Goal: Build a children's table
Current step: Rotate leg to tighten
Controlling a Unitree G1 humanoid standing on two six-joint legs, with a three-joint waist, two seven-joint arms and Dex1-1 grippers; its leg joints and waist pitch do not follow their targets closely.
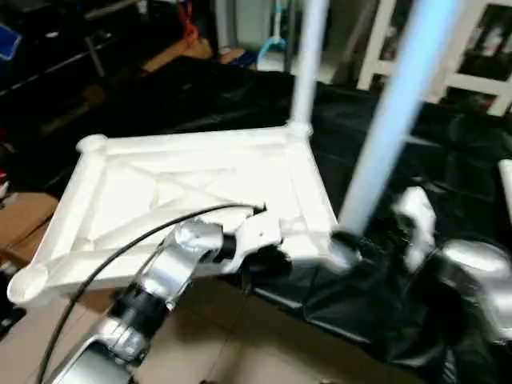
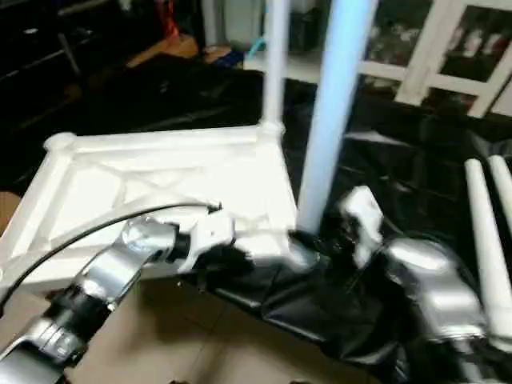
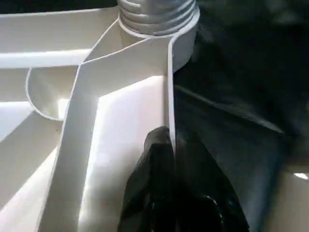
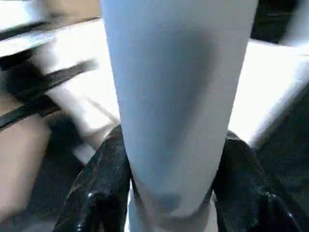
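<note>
At the near right corner of the upturned tabletop, right gripper [image 4: 169,193] clamped around the base of a long white tubular plastic leg [image 1: 400,104], one black finger on each side of the tube just above the corner socket. Standing upright in that socket, the leg, rising past the top edge of both eye views. Pressed together and pinching the thin rim wall along the near edge, left gripper [image 3: 174,164], a little way short of that same corner; ribbed threaded collar of the leg [image 3: 157,14] seated in the round socket just beyond the fingertips. Resting upside down on black sheeting [image 1: 376,296], the white square plastic top [image 1: 192,200], X-shaped ribs facing up, its left part jutting out past the sheeting over tan floor [image 1: 208,328]. Upright in the far right corner socket, a second white leg [image 1: 308,56]. Open and bare, the round sockets at the far left corner [image 1: 92,145] and near left corner [image 1: 28,284]. Lying on the sheeting well to the right, two more white tubes [image 2: 492,240] side by side. Arching over the silver left forearm, a black cable [image 1: 120,252]. Behind, white framed furniture [image 2: 448,48] and dark clutter.
</note>
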